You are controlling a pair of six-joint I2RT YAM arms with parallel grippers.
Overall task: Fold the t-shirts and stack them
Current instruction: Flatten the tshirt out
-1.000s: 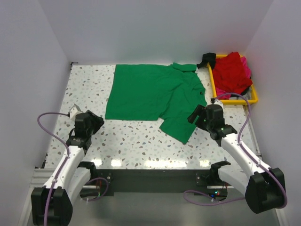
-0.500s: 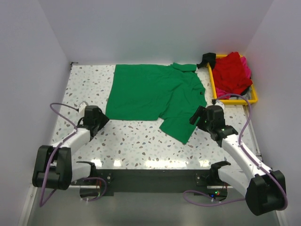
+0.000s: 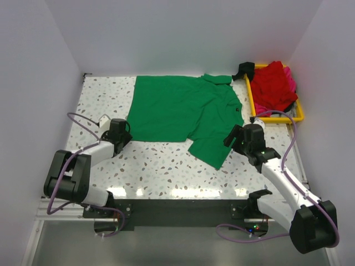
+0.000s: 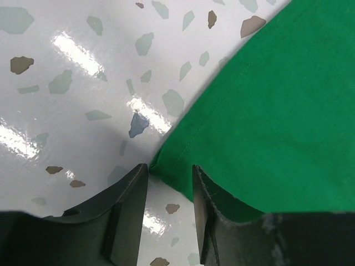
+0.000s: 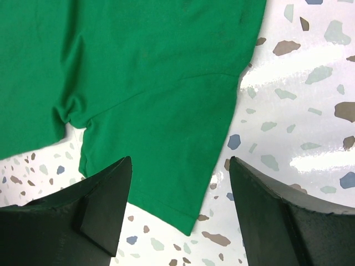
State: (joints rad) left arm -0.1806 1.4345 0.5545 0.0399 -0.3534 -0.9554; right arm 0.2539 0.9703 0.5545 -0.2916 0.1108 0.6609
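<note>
On the speckled table (image 3: 155, 166) the left gripper (image 4: 170, 169) is half open around a corner of the green t-shirt (image 3: 177, 108); the right gripper (image 5: 180, 166) is wide open over its sleeve.

Bright overhead light, glare on table (image 3: 155, 166)

Shirt (image 3: 177, 108): flat on table (image 3: 161, 166), upper centre.
Tray (image 3: 250, 95): upper right, beside shirt.
Pile (image 3: 273, 86): in tray.
</note>
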